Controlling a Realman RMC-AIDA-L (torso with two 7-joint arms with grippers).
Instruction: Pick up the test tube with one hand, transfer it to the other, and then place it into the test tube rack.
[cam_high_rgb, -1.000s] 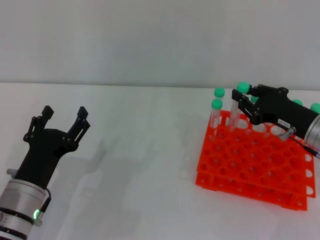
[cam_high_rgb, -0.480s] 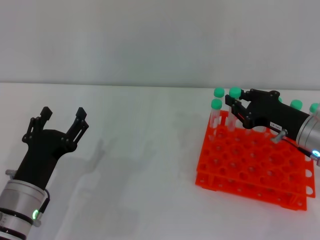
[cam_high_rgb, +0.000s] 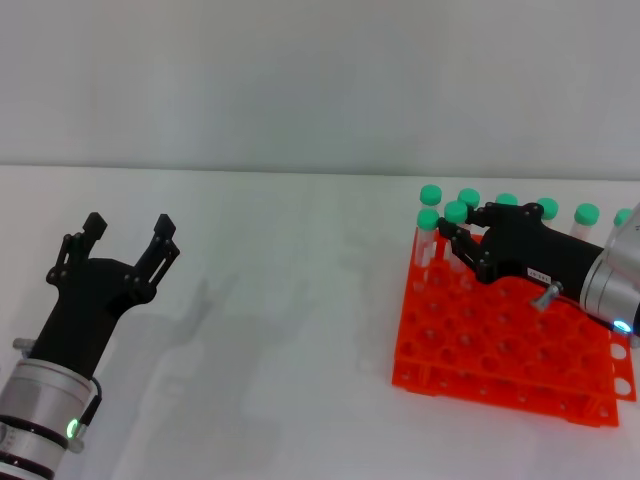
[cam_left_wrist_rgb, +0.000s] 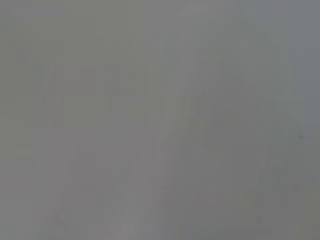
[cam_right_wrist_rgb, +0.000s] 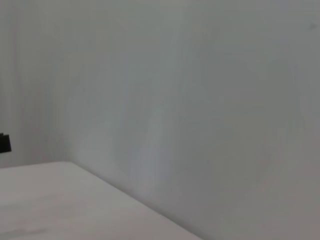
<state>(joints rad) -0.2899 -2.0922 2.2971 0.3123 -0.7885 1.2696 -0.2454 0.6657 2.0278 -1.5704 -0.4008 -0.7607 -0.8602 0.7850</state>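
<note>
One test tube (cam_high_rgb: 456, 222) upright, right hand (cam_high_rgb: 463, 243) gripping it over rack (cam_high_rgb: 500, 350)

Bright, even light; soft shadows; wrist views blank and hazy.

A plain pale grey wall (cam_high_rgb: 320, 80) rises behind a white table (cam_high_rgb: 290, 330) under soft, even light.
</note>
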